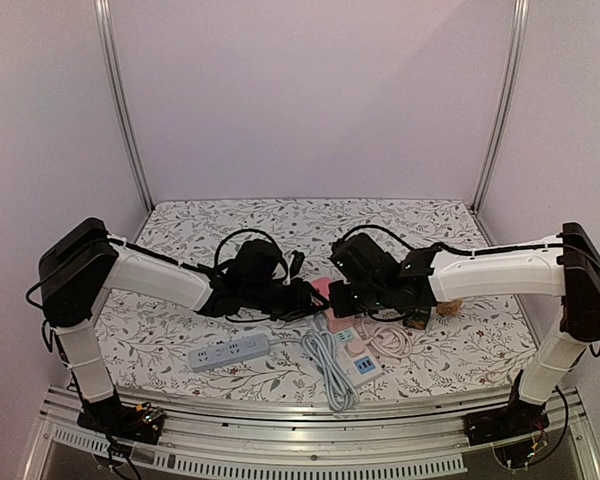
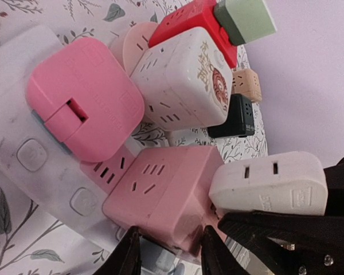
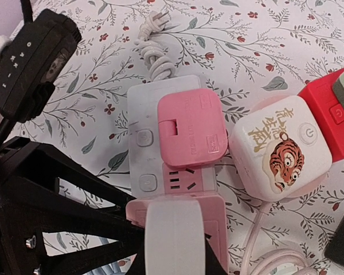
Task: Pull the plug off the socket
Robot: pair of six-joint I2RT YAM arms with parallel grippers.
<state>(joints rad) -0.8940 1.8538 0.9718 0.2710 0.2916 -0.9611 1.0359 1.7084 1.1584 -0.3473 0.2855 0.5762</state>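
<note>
A pink cube socket (image 2: 166,195) stands on a white and pink power strip (image 3: 140,143). My left gripper (image 2: 172,255) is shut on this cube, one finger on each side of it. A white plug (image 2: 269,183) sits against the cube's side, and its prongs are hidden. My right gripper (image 3: 175,264) is shut on the white plug (image 3: 175,235), with the cube (image 3: 217,220) just behind it. From above, the left gripper (image 1: 302,298) and the right gripper (image 1: 342,300) meet at mid-table.
A flat pink adapter (image 3: 189,129) is plugged into the same strip. A white tiger cube (image 3: 278,149), a red cube (image 3: 327,109) and a black adapter (image 2: 235,117) crowd beside it. A loose white strip (image 1: 228,352) and a grey cable (image 1: 325,365) lie near the front.
</note>
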